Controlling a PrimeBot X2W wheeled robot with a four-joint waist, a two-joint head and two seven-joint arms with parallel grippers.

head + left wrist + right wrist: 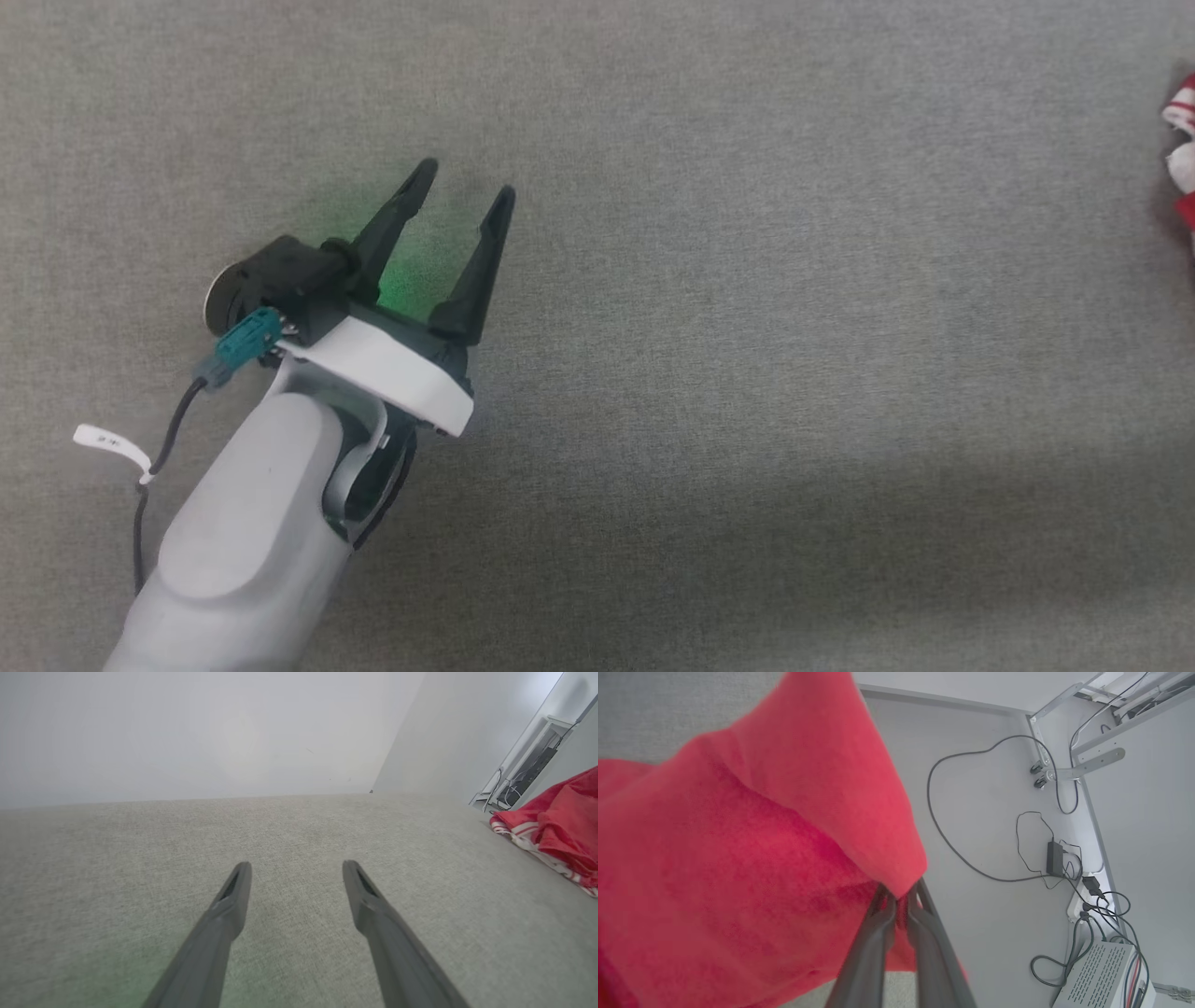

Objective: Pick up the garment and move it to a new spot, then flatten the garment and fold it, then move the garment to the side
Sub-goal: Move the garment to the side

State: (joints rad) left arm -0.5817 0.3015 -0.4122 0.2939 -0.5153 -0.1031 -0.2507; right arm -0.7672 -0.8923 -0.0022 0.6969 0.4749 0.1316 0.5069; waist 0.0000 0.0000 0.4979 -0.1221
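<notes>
Left gripper (464,182) hovers over a grey cloth surface (747,373), fingers spread wide and empty, while the right gripper (899,900) pinches a fold of the red garment (761,858), well apart to the right

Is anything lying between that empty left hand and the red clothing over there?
Nothing visible does: bare grey surface lies between the left hand and the garment. The right hand is shut on its red fabric.
</notes>
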